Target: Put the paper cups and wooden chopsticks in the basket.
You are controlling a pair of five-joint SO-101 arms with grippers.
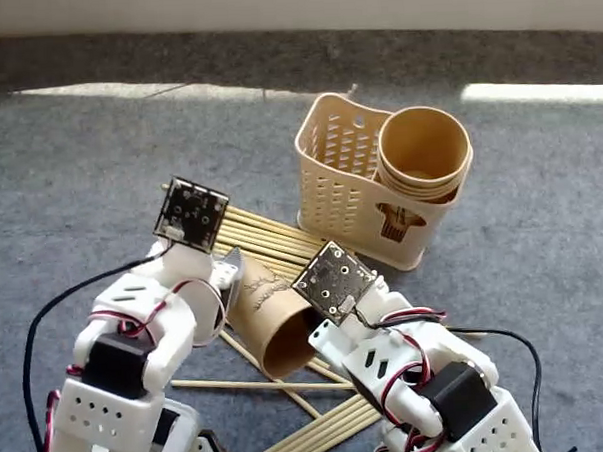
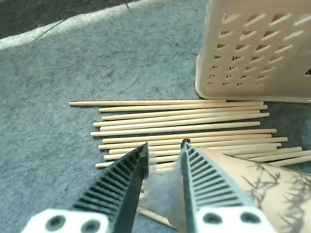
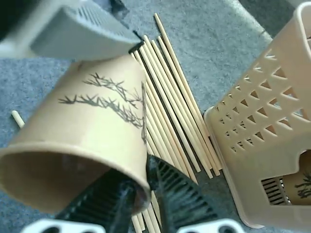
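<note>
Between the arms, the paper cup point(image 3: 92, 121) is held sideways above the wooden chopsticks point(image 2: 180, 121), mouth toward the right gripper point(image 3: 141, 175), whose fingers pinch its rim; fingers of the left gripper point(image 2: 164, 144) stand apart at its base.

light: soft daylight | bright strip across far carpet point(image 1: 95, 92) | shadows faint

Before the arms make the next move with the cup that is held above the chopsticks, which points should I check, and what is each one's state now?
1. Is the right pincer shut on the held cup at its rim: ok.
2. Is the left pincer open: ok.
3. Is the left pincer clear of that cup: cannot tell.
4. Is the basket upright: ok.
5. Is there room beside the stacked cups: ok.
6. Are the chopsticks free: ok, the cup is held above them.
</note>
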